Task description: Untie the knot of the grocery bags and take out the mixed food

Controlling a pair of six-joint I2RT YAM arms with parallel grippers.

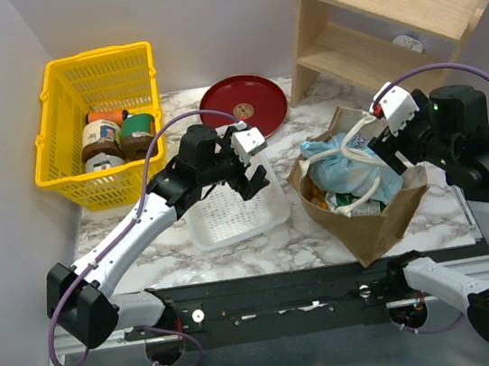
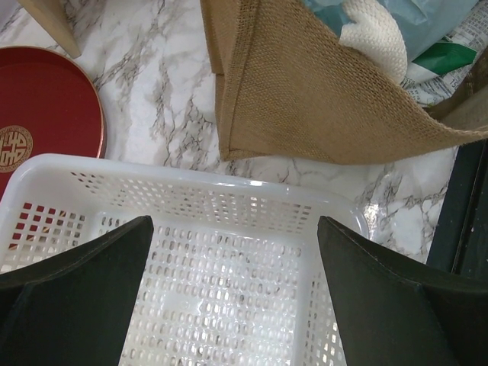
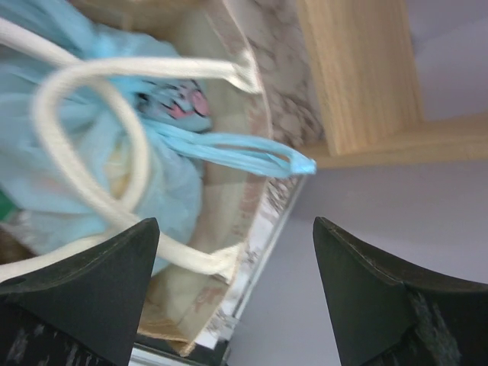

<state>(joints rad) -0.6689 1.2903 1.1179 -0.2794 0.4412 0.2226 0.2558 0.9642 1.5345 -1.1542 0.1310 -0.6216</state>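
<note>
- My read of the step: the right gripper [image 3: 235, 229] is lining up on the knot of the blue bag [image 3: 84, 145]. That bag sits inside the brown bag [image 1: 378, 223], at 3 o'clock from the white basket [image 1: 226, 215] on the surface [image 1: 263, 253].
- The tail [image 3: 229, 147] pokes out of the knot toward 3 o'clock in the wrist view. That looks like the piece to take, close to its tip.
- Watch the rope handle [image 3: 168, 67]! It loops over the blue bag right at 9 o'clock from the tail. Pinch plastic only, or the brown bag may come up too.
- Pull along the tail, slow and steady. A jerk could tear the thin film or cinch the knot tighter.
- Right jaws: wide apart, nothing between them, touching nothing, with the tail just beyond at 12 o'clock.
- The left gripper [image 2: 235, 225] hangs over the white basket with its jaws wide and empty. The brown bag's edge is at 1 o'clock, so this arm is well placed to steady that bag.
- The food is inside the bags, and only packets [image 1: 357, 204] peek out at the mouth.
</note>
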